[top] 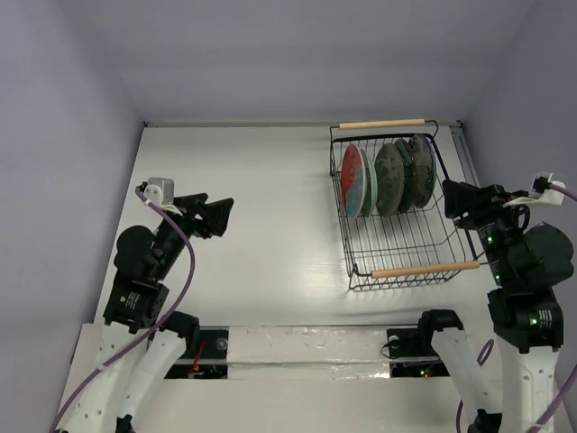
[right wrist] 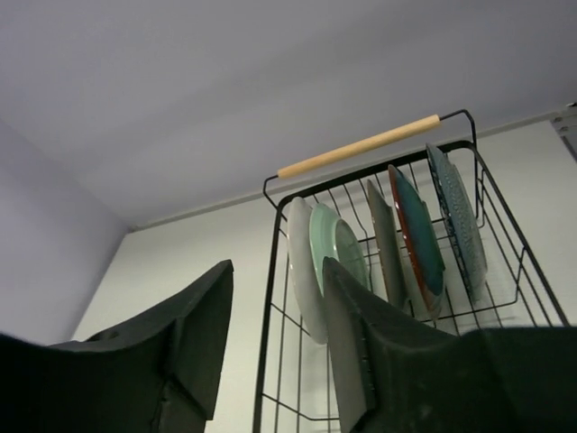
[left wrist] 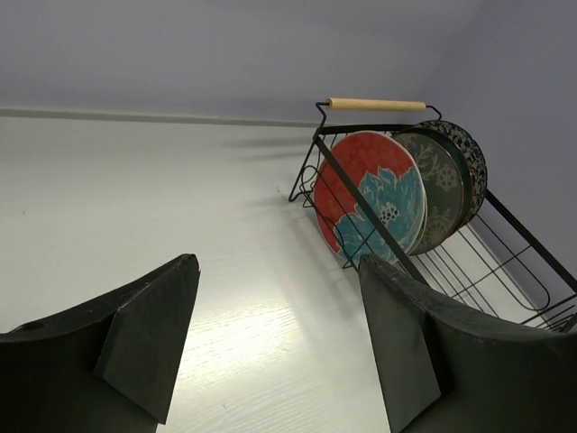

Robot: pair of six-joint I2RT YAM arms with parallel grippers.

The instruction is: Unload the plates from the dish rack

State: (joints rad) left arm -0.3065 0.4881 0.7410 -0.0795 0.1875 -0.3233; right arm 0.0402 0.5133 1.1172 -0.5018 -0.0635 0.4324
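In dish rack (top: 424,268), plates (top: 388,178) overlap; rear ones mostly hidden.

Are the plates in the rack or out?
In: all visible plates stand on edge, side by side, at the rack's far end.

The dish rack (top: 406,239) is black with pale wood handles (top: 382,124), one plate (left wrist: 374,167) red with a teal flower.

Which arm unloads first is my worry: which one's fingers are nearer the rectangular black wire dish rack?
Right. The right arm's fingers sit just beside the dish rack's right wall; the left arm's fingers are far off to its left.
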